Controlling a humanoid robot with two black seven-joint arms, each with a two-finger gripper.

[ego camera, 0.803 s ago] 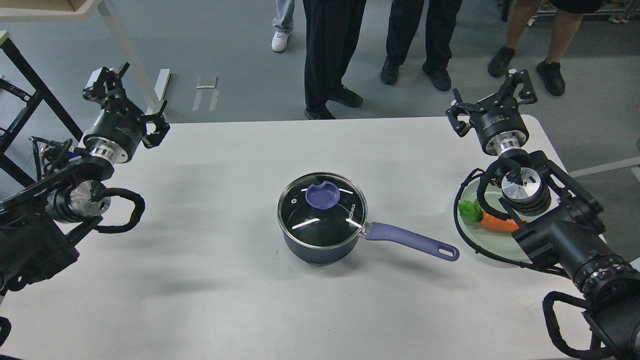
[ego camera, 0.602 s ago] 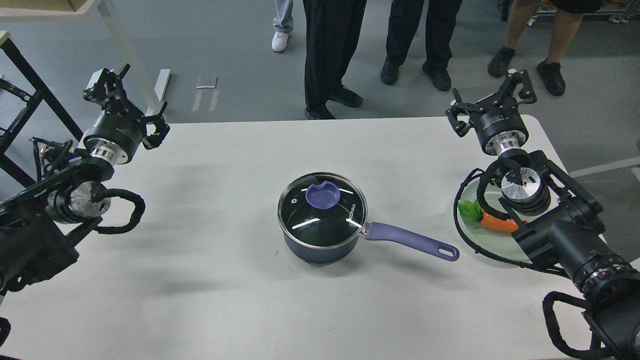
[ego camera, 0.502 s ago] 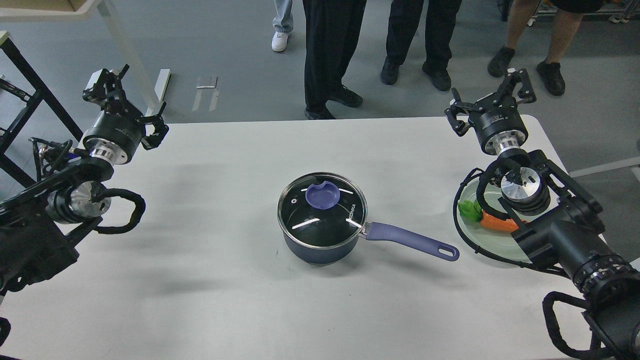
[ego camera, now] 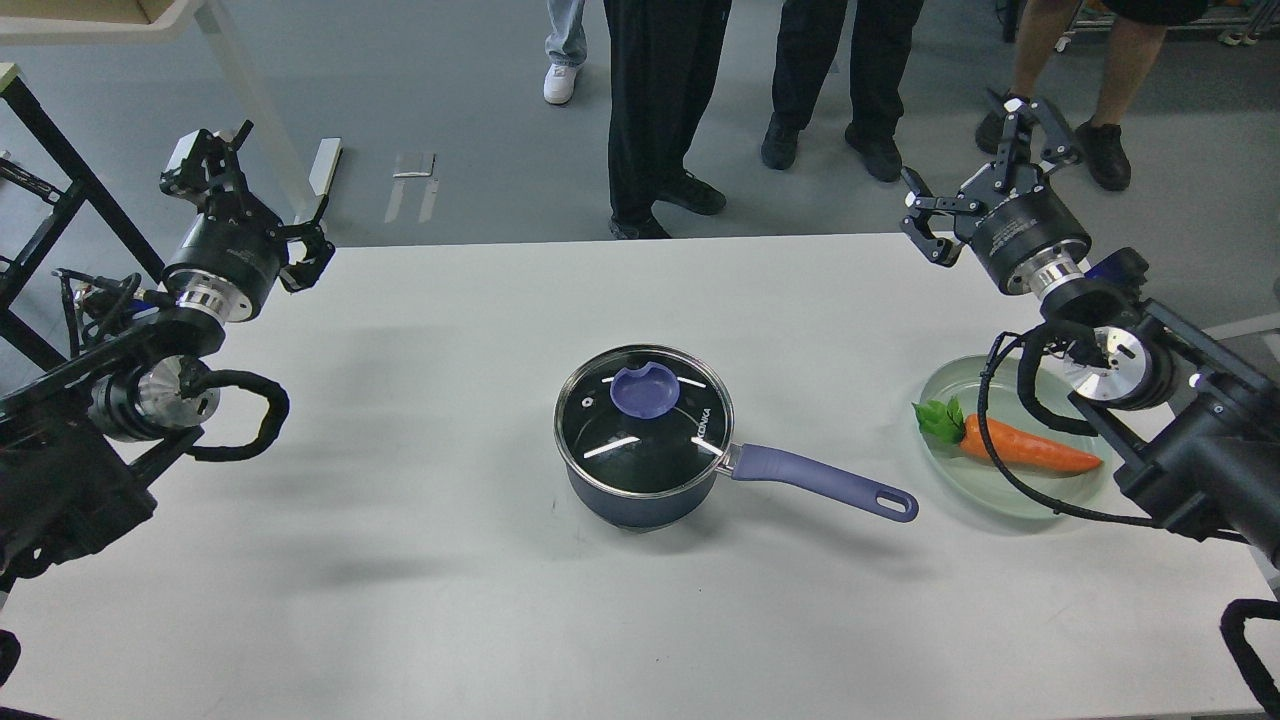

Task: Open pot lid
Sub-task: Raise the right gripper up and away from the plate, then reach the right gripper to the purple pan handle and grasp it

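Since the earlier frames the right arm has swung out toward the table's right edge, uncovering the plate [ego camera: 960, 478] and the carrot [ego camera: 1030, 450] on it; the left arm has barely shifted, and the pot has not moved.

Head view: the pot [ego camera: 640, 495] sits at the centre of the white table [ego camera: 420, 520], its handle [ego camera: 820, 482] pointing to about 4 o'clock. The lid [ego camera: 643, 421] lies closed on the pot, its knob [ego camera: 645, 390] untouched. The plate is at 3 o'clock from the pot, just past the handle's end and apart from it; a black cable from the right arm loops over the plate. The right gripper [ego camera: 985, 165] is at 2 o'clock, above the table's far right corner, fingers spread wide and empty. The left gripper [ego camera: 250, 195] is at 10 o'clock, over the far left edge, also spread wide and empty. Both are well apart from the pot, with nothing between them and the lid. Several people's legs [ego camera: 660, 110] stand beyond the far edge at 12 o'clock.
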